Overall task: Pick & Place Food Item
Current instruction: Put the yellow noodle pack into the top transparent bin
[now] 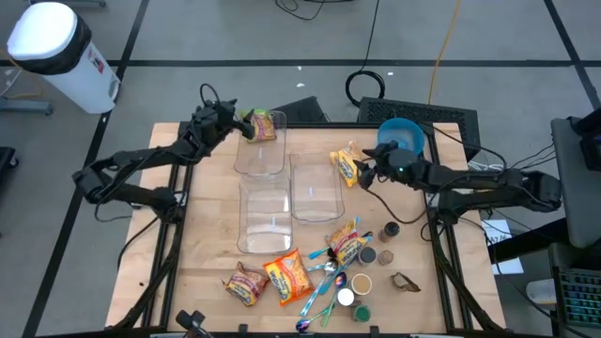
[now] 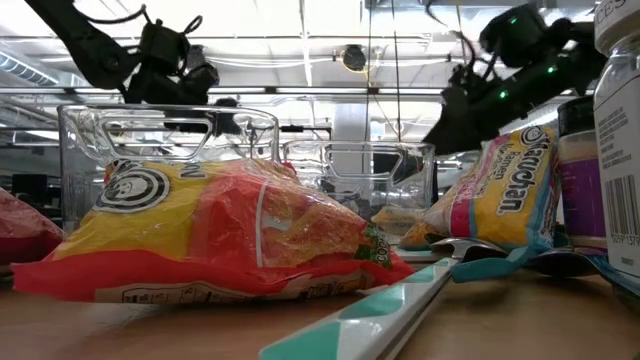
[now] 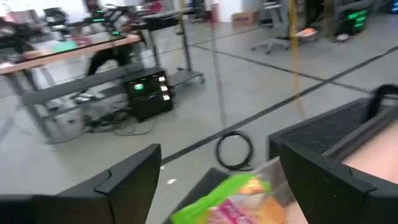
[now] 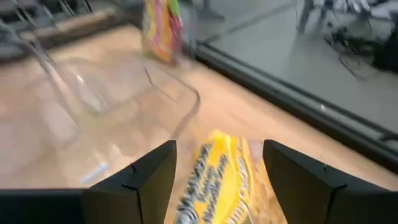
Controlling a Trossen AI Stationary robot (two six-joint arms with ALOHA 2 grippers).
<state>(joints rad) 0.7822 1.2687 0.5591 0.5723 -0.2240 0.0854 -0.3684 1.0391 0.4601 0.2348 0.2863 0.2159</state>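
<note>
nearest the low camera lay a red and yellow snack bag (image 2: 220,240) on the wooden surface (image 1: 211,249), with a teal and white utensil handle (image 2: 400,305) slanting across in front of it. behind that bag stood clear plastic containers (image 2: 170,150), and to one side leaned a yellow noodle packet (image 2: 505,195) beside a white-labelled bottle (image 2: 618,130). from above, the left tool (image 1: 240,124) hung at the far edge of the surface, its two dark fingers (image 3: 134,177) standing apart, and just past their tips a green and orange food packet (image 1: 263,125) sat at the far end of the far clear container (image 1: 260,150); in the left wrist view the same packet (image 3: 239,199) showed low between the spread fingers, with no finger seen pressing on it. the right tool (image 1: 362,172) hovered over the far right part of the surface, its fingers (image 4: 140,180) also apart, and a second yellow noodle packet (image 1: 346,165) lay directly under and between them on the wood, just beside the middle clear container (image 1: 315,188); whether the fingers touched that packet could not be told. nearer the front edge from the right tool lay more packets (image 1: 288,275), several spoons (image 1: 324,282) and a cluster of small jars (image 1: 376,252). beyond the right tool a blue bowl (image 1: 402,132) rested on the surface near the far right corner, and a white bin (image 1: 54,52) stood on the floor well away from the left tool.
</note>
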